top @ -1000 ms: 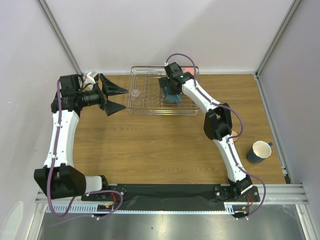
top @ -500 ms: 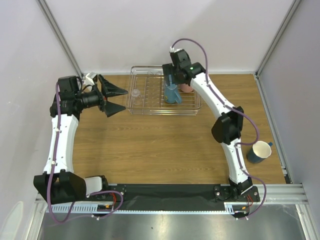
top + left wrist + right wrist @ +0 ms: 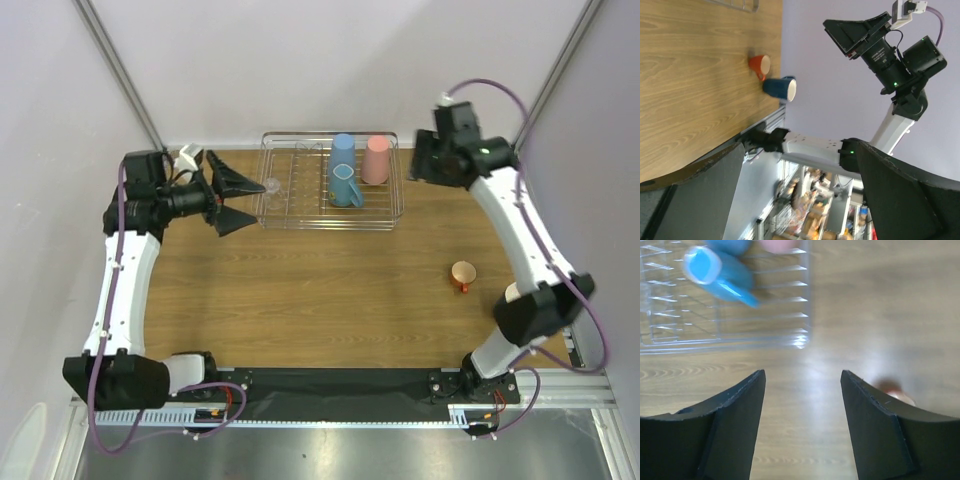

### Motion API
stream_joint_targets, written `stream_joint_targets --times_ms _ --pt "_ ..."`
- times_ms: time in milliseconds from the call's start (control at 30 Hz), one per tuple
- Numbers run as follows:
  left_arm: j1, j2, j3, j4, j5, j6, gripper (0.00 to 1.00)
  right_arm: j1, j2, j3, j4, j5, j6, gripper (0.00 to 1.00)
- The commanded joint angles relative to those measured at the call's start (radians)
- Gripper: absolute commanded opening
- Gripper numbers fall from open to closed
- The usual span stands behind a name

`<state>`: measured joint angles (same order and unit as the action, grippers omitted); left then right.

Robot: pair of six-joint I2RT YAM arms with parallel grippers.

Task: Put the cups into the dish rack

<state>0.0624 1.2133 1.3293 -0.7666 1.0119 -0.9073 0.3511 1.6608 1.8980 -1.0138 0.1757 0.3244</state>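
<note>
Inside the dish rack [image 3: 292, 208] sit a light blue tumbler [image 3: 344, 172] and pink tumbler [image 3: 376, 160]; left claw [image 3: 256, 201], right claw [image 3: 802, 375] gaping.

Wood-grain table [image 3: 300, 290], plain pale walls [image 3: 300, 60], even light.

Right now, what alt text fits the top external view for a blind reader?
A light blue tumbler and a pink tumbler sit in the dish rack at the far edge of the table; a small orange cup sits outside, to the right. The open left gripper points at the rack's left side.
</note>
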Motion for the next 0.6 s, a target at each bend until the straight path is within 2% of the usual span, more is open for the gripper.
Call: stream_joint_targets --times_ms 0,100,200,333,467,567 --pt "-0.084 0.029 0.109 -0.078 -0.047 0.090 1.00 -0.123 -0.151 -0.160 -0.048 -0.077 0.109 0.66" --pt "-0.171 0.071 0.178 -0.108 -0.084 0.125 0.99 -0.252 -0.260 -0.287 -0.071 -0.136 0.131 0.64" --pt "-0.228 0.117 0.257 -0.157 -0.130 0.159 1.00 -0.319 -0.356 -0.373 -0.101 -0.134 0.119 0.62" --pt "-0.303 0.164 0.324 -0.186 -0.167 0.179 0.99 -0.428 -0.406 -0.457 -0.163 -0.150 0.093 0.60" --pt "-0.354 0.187 0.350 -0.194 -0.180 0.185 0.99 -0.445 -0.429 -0.553 -0.125 -0.156 0.076 0.58" --pt "-0.378 0.187 0.361 -0.200 -0.185 0.191 0.99 -0.445 -0.409 -0.608 -0.068 -0.200 0.088 0.51"
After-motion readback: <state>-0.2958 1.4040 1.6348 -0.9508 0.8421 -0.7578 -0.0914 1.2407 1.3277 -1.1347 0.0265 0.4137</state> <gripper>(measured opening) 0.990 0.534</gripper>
